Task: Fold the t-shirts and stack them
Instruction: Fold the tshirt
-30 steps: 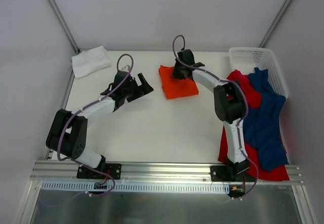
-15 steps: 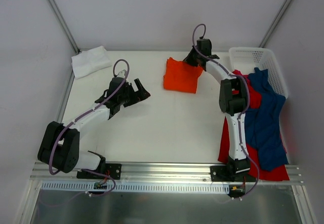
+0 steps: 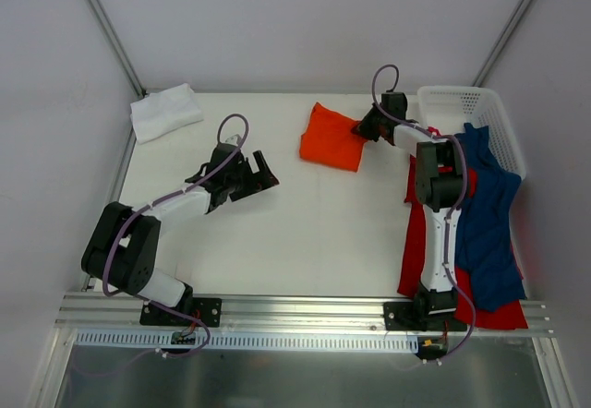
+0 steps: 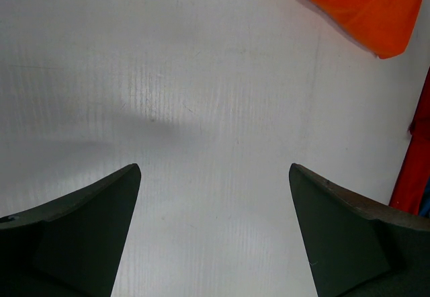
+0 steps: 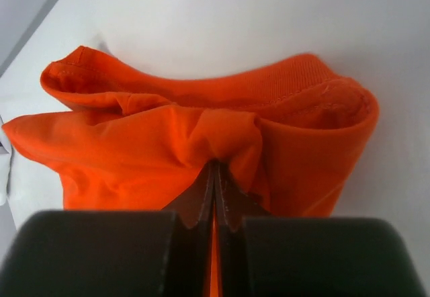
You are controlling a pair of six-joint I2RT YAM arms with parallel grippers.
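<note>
The folded orange t-shirt point(image 3: 333, 138) lies at the back middle of the table. My right gripper point(image 3: 367, 131) is shut on its right edge, and the cloth point(image 5: 201, 136) bunches at the closed fingertips. My left gripper point(image 3: 261, 172) is open and empty over bare table left of centre; its fingers point(image 4: 87, 230) stand wide apart, with the orange shirt's corner point(image 4: 369, 8) far ahead. A folded white t-shirt point(image 3: 165, 110) lies at the back left. The red t-shirt point(image 3: 420, 260) and dark blue t-shirt point(image 3: 485, 214) lie heaped at the right, partly over the basket's edge.
A white perforated basket point(image 3: 466, 108) stands at the back right. Slanted frame posts point(image 3: 106, 30) rise at both back corners. An aluminium rail point(image 3: 295, 311) runs along the near edge by the arm bases.
My right gripper moved right and back, dragging the orange shirt toward the back right. My left gripper moved slightly to the front and down and stayed open.
</note>
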